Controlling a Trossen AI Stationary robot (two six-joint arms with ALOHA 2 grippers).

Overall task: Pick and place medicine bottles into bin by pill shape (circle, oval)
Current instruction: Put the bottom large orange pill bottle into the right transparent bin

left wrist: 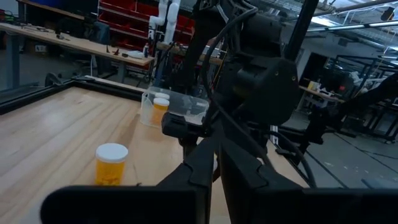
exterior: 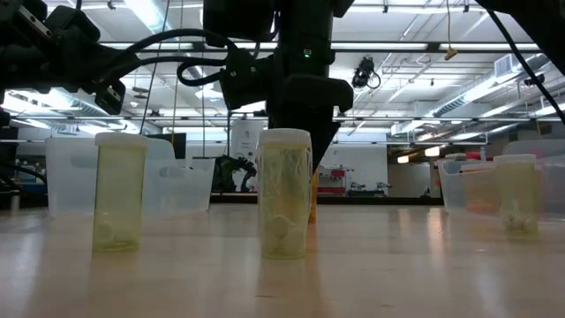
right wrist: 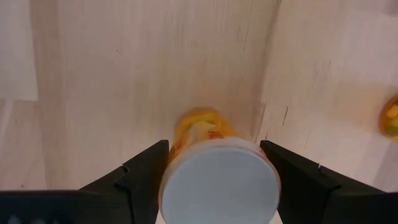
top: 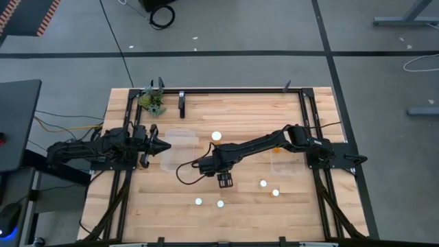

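Note:
My right gripper (top: 225,180) reaches to the table's middle and is open around an amber medicine bottle with a white cap (right wrist: 219,180). In the low view only an orange sliver of it (exterior: 313,196) shows, behind a nearer pale bottle (exterior: 284,194). My left gripper (top: 162,145) waits shut and empty at the table's left, beside a clear bin (top: 180,147). Several more white-capped bottles stand upright on the wood: one far of the arm (top: 217,136), two right of the gripper (top: 263,183) (top: 276,193) and two near the front (top: 199,202) (top: 220,203). My right gripper has the bottle between its two open fingers at the white cap's rim (right wrist: 166,180), one finger on each side. The fingers (right wrist: 292,174) come from above, pointing down. The bottle stands upright below them, its foot on the table.
A second clear bin (top: 288,163) stands at the right, with something orange at its far edge (top: 276,147). The left wrist view shows an amber bottle (left wrist: 112,165) on the table and a bin holding bottles (left wrist: 163,107). A dark frame (top: 233,90) borders the table.

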